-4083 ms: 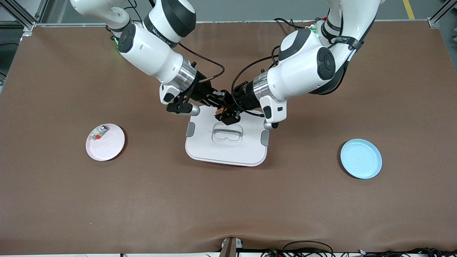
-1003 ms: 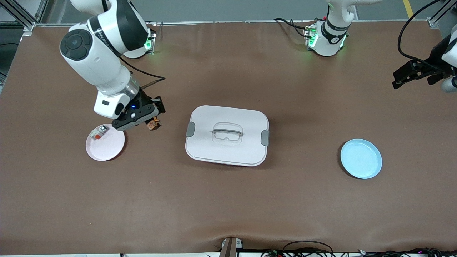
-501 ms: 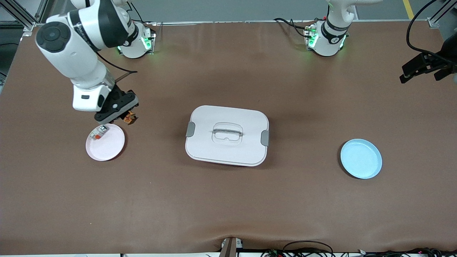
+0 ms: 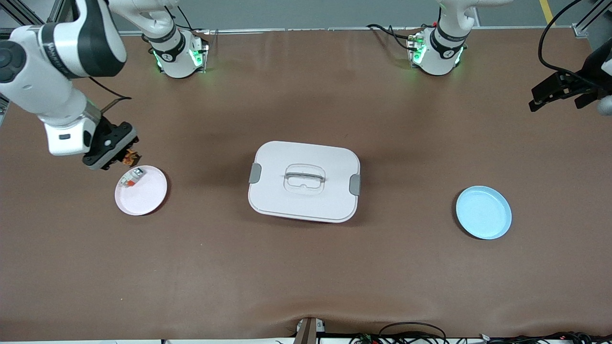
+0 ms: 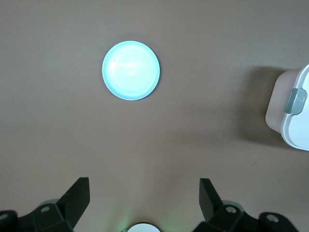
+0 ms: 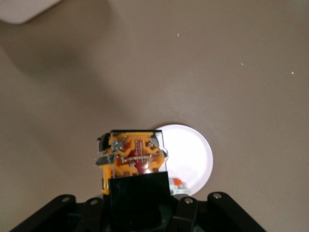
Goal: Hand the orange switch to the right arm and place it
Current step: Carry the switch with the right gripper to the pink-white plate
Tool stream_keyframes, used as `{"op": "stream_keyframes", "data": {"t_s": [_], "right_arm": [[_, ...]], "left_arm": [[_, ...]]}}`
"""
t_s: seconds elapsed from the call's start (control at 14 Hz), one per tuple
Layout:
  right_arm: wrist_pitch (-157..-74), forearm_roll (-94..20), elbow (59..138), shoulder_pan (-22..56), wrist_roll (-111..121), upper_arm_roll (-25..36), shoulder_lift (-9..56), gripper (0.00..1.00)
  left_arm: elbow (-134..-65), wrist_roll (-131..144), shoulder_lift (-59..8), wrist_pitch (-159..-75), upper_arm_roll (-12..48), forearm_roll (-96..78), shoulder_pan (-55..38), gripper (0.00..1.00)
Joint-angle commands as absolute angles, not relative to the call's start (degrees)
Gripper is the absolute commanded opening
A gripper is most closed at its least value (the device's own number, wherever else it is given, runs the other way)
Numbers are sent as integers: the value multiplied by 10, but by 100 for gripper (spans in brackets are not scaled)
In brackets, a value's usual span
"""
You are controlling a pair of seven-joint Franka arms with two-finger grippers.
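Two plates flank a white lidded box [image 4: 304,181] in the front view: a pink plate [image 4: 143,195] holding a white-and-red part [image 4: 130,177], a blue plate [image 4: 483,212] bare. The right gripper [image 4: 125,155] hangs by the pink plate's rim, clamping the switch [image 4: 131,156]. In the left wrist view the left gripper [image 5: 143,203], spread wide, is high over the table near the blue plate [image 5: 131,70]. In the right wrist view the switch [image 6: 132,157] is pinched above the pink plate [image 6: 193,154].

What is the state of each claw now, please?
Left claw: open, holding nothing, up over the table's left-arm end.
Right claw: shut on the tiny black-and-orange switch, by the round pink plate.
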State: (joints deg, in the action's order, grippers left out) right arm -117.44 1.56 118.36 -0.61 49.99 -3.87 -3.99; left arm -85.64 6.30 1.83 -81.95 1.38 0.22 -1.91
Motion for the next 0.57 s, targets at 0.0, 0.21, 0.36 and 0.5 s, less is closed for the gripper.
{"op": "stream_keyframes", "data": {"t_s": [0.0,0.21,0.36,0.5], "right_arm": [[-1206,35,1209,-37,554,-49,-52,0],[-1255,56,1213,-60,611,-49,-36,0],[-1283,56,1214,-73,646,-49,-16,0],[-1322,56,1221,-88,679,-49,10,0]], "left_arm": [[-865,69,26,-820,17,-5,-21,100],[-866,91,25,-824,30,-4,-22,100],[-867,97,22,-824,35,-1,-22,100],[-869,101,22,-825,40,1,-21,100]]}}
